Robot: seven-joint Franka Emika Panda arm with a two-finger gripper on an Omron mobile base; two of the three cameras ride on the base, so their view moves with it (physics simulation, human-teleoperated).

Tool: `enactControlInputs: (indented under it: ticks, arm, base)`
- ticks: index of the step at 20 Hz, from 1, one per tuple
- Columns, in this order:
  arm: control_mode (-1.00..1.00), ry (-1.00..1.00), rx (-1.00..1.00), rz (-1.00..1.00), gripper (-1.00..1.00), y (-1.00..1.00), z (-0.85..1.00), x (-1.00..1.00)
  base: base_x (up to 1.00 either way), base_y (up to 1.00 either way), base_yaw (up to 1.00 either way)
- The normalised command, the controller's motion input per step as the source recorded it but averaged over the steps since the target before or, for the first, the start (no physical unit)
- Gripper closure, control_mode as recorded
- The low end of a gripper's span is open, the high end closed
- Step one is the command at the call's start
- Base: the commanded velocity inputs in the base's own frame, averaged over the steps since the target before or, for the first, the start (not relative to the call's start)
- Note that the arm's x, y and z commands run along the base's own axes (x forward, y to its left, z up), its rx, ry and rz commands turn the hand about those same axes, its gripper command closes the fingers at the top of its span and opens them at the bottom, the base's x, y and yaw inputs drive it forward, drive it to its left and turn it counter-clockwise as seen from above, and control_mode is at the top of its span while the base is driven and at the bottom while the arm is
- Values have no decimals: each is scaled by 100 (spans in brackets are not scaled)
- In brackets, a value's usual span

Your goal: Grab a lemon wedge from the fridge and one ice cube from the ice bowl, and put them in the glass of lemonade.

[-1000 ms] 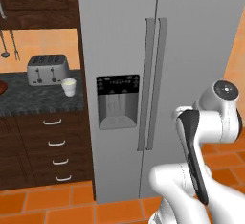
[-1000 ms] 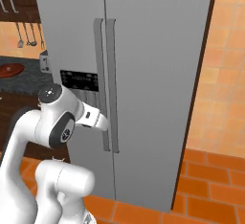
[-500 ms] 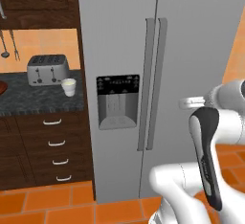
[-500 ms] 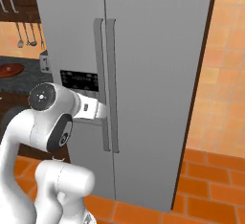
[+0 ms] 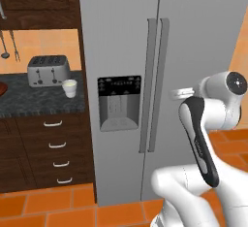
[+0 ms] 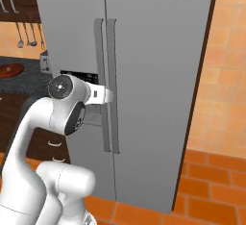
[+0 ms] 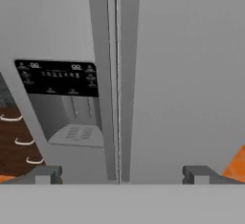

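The fridge (image 5: 193, 51) stands shut, both grey doors closed, its two long vertical handles (image 7: 112, 74) side by side at the seam and the black dispenser panel (image 5: 119, 84) on the left door. In the hand view the jaws (image 7: 122, 174) are spread wide with nothing between them, one dark fingertip (image 7: 45, 174) at about 8 o'clock and the other at about 4 o'clock of the frame, and the pair of handles runs up from 6 o'clock to 12 o'clock through the open gap, so the handles lie centred ahead of the jaws, apart from both fingertips. The dispenser panel sits at about 11 o'clock from that gap. In the right base view the white arm (image 6: 67, 108) reaches forward with its hand up against the handle pair, roughly level with the dispenser; whether anything touches cannot be told there. In the left base view the dark stone surface (image 5: 41, 102) lies at 9 o'clock of the fridge, carrying the toaster (image 5: 47, 70) and, just at the toaster's 4 o'clock, the glass of lemonade (image 5: 69, 88), upright. The reddish ice bowl (image 6: 10, 69) rests on the same surface, well apart from the jaws. Drawers (image 5: 55, 146) with pale handles sit below that surface.
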Motion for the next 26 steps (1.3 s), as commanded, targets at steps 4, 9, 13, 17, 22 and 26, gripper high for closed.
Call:
enactControlInputs:
  ticks: [4, 9, 13, 17, 22, 26]
  arm:
    - [-100, -1, 0, 0, -100, 0, -16, 56]
    - [-100, -11, 0, 0, -100, 0, -24, 27]
    - [-100, -1, 0, -1, -100, 0, -3, 27]
    - [-100, 0, 0, 0, -100, 0, 0, 33]
    - [-100, -2, 0, -1, -100, 0, 0, 44]
    - [-100, -3, 0, 0, -100, -6, -2, 47]
  base:
    - [0, 0, 0]
    - [0, 0, 0]
    - [0, 0, 0]
    - [0, 0, 0]
    - [0, 0, 0]
    - [0, 0, 0]
